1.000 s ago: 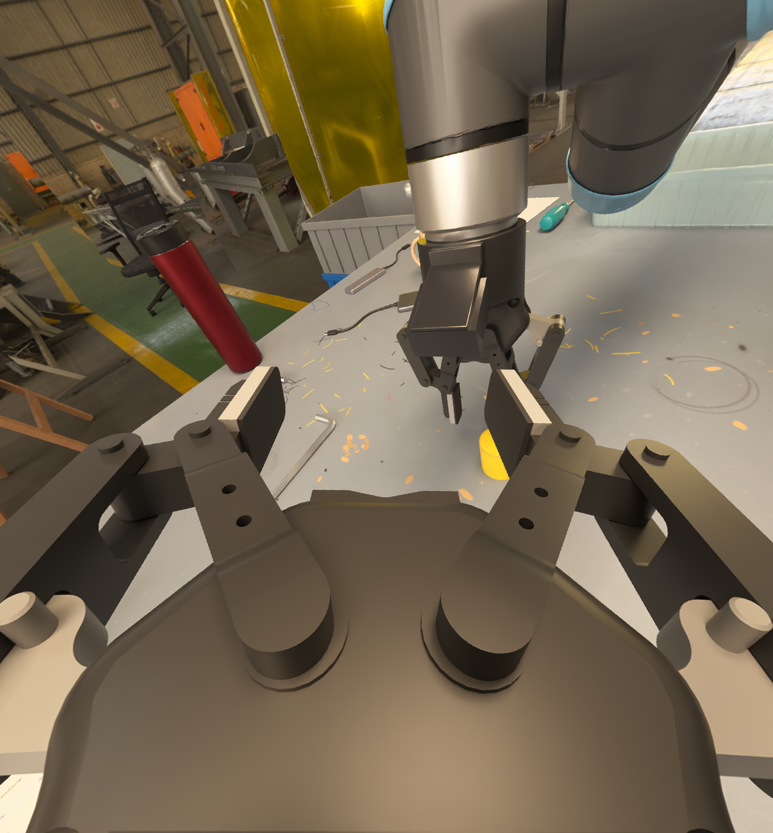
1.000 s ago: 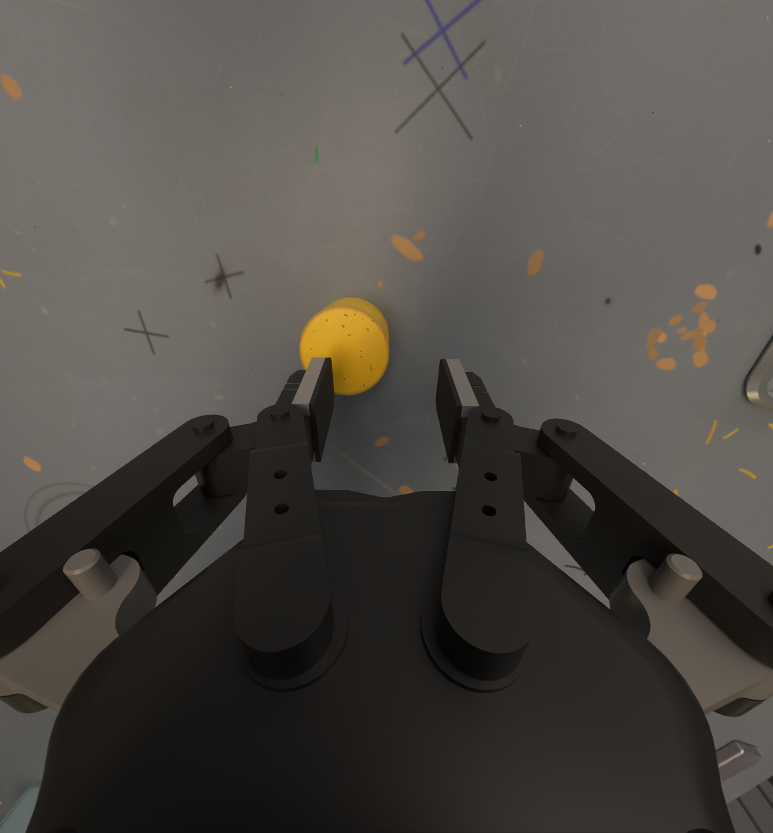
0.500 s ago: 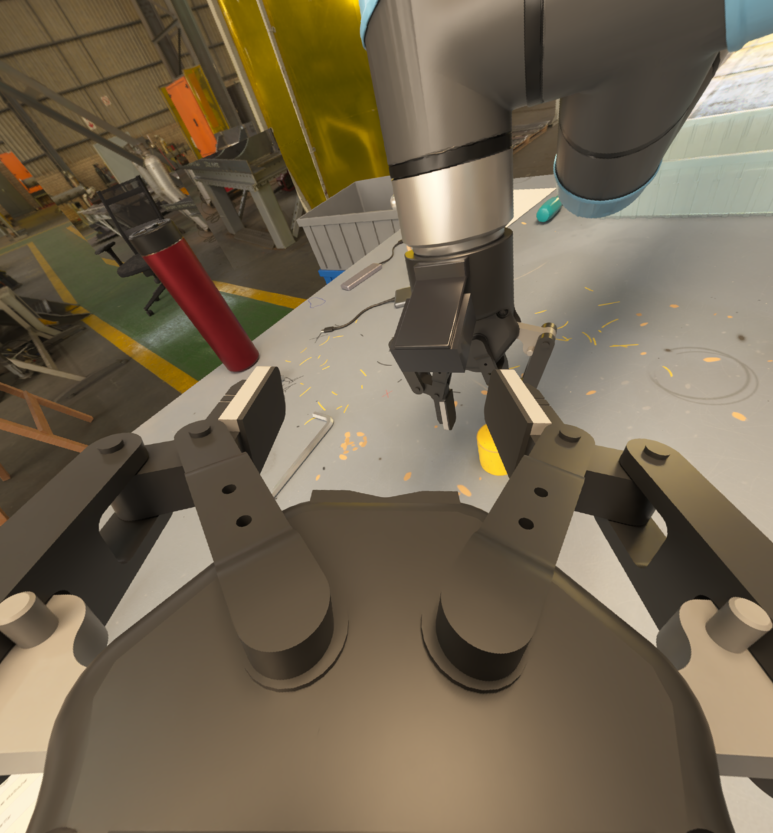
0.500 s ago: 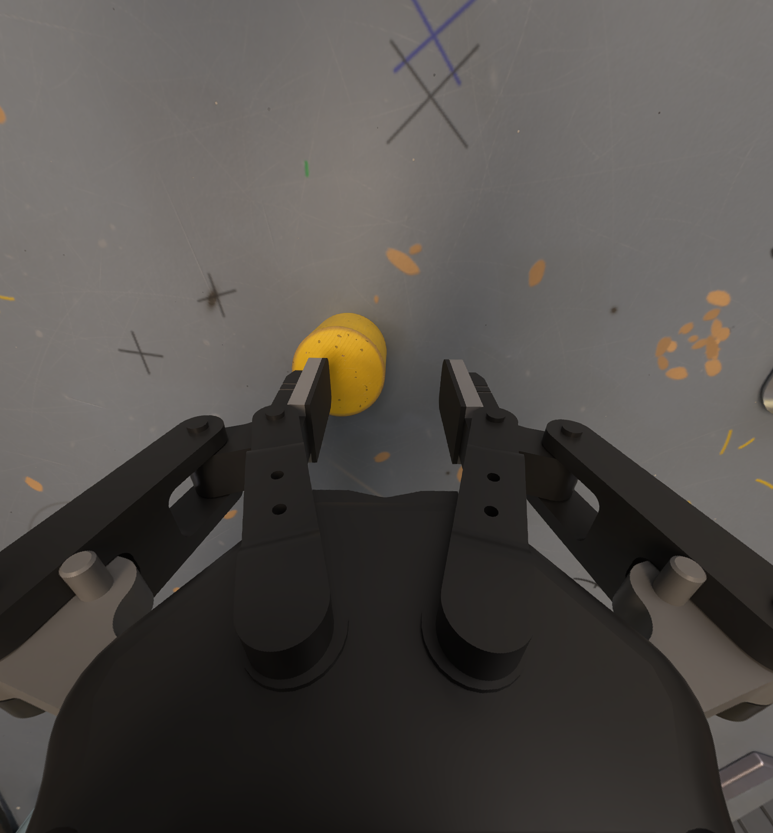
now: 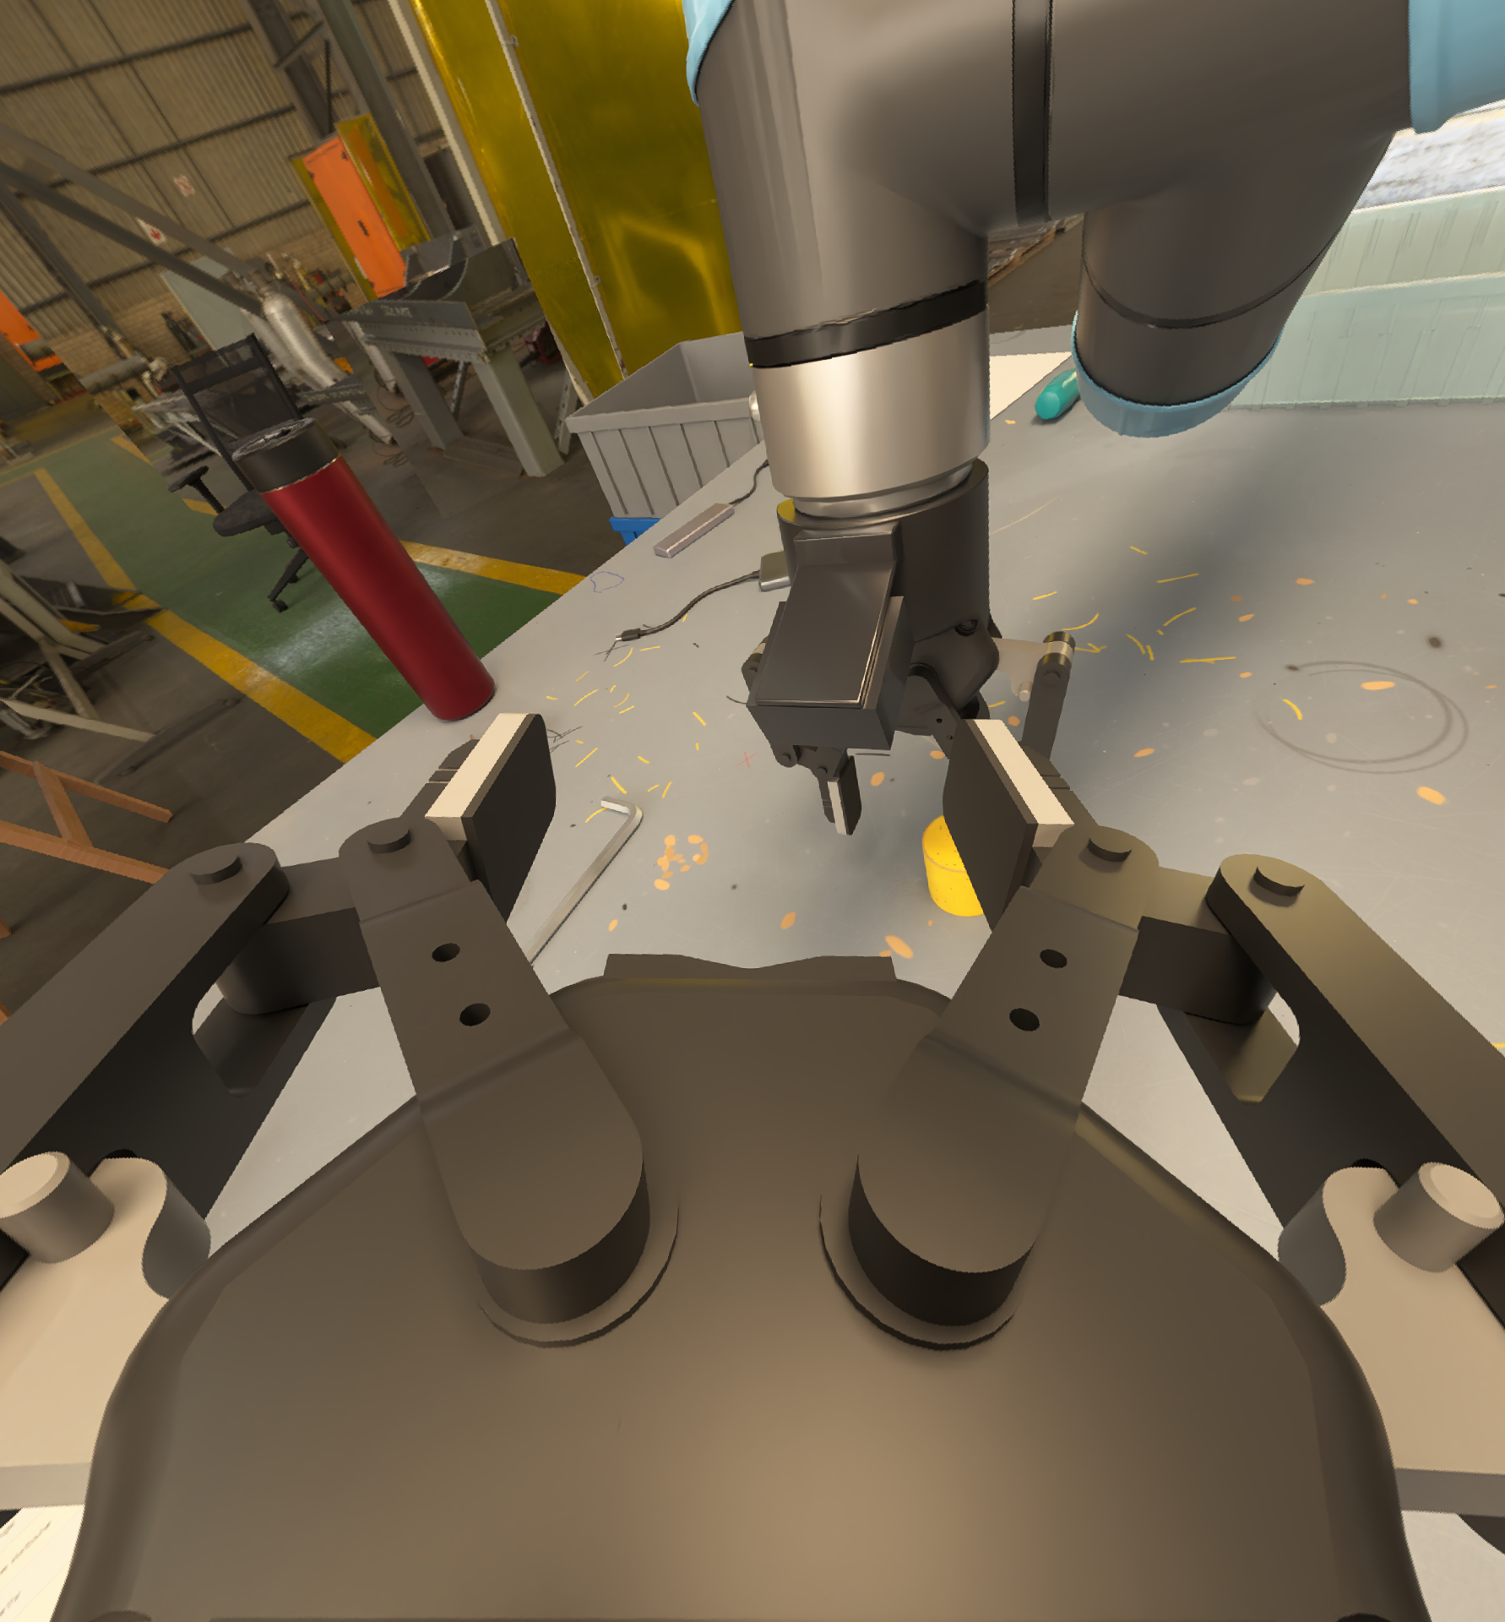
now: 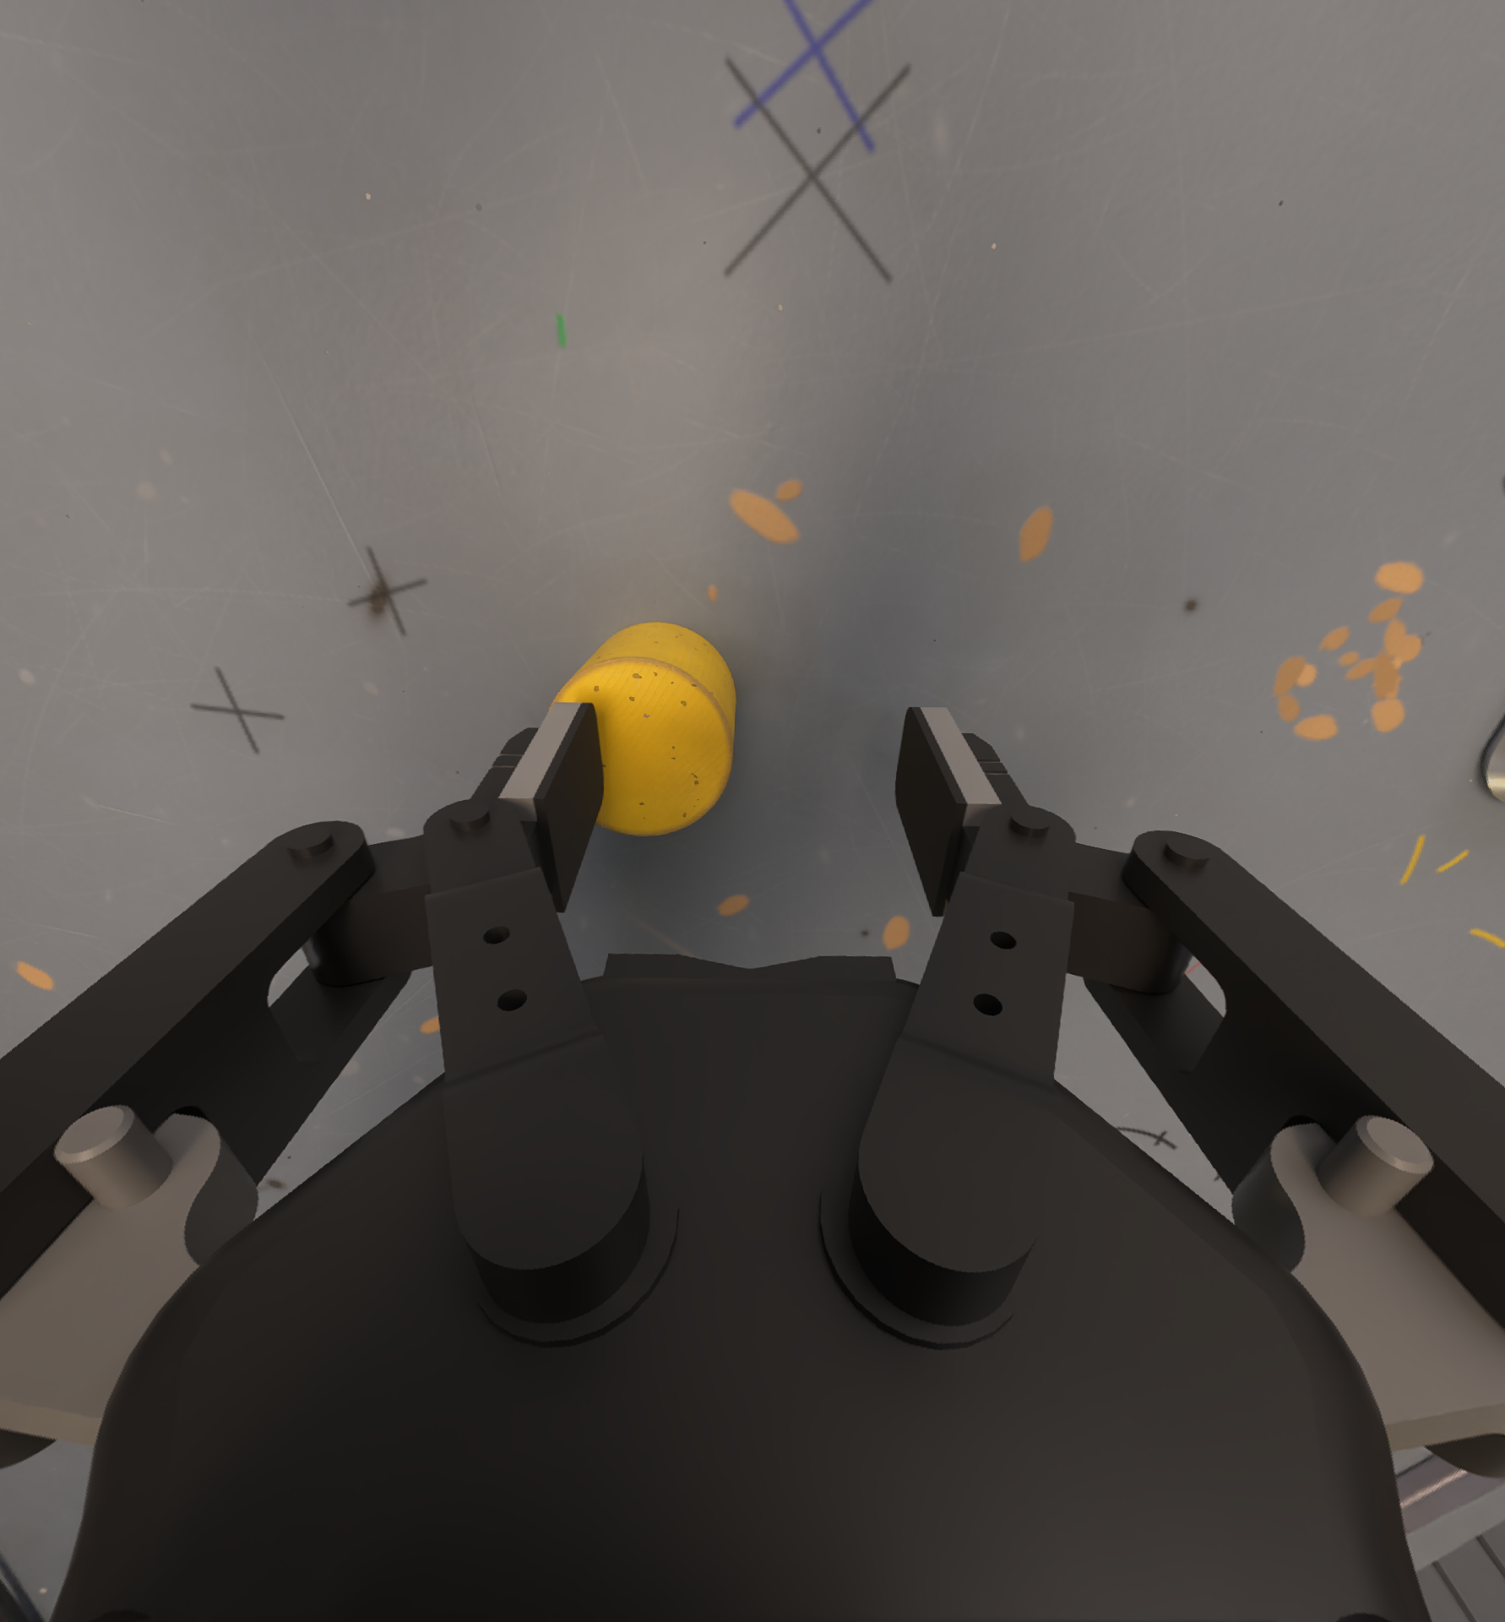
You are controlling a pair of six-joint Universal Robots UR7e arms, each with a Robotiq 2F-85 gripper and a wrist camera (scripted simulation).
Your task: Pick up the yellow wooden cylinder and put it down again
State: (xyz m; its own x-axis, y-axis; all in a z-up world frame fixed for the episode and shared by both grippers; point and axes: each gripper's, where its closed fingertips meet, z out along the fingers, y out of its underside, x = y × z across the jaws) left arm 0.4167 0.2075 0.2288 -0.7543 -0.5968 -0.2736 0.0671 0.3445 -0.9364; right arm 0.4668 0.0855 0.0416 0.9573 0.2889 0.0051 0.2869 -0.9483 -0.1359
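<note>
- Cylinder (image 6: 663, 733), yellow, stands upright on the grey surface (image 6: 1082, 351), under my right gripper (image 6: 747, 790) and off toward its left finger (image 6: 566, 790).
- My right jaws are spread wide and grasp nothing; the left finger overlaps the cylinder's edge in the right wrist view, but I cannot tell whether it touches.
- My left gripper (image 5: 749, 794) hangs apart from the cylinder (image 5: 949, 873), jaws released and empty.
- From my left wrist view, the right gripper (image 5: 845, 803) points down just beside the cylinder.
- Hex key (image 5: 587, 873) lies on the surface, well left of the cylinder.
- Red tube (image 5: 372, 579) stands near the surface's edge.
</note>
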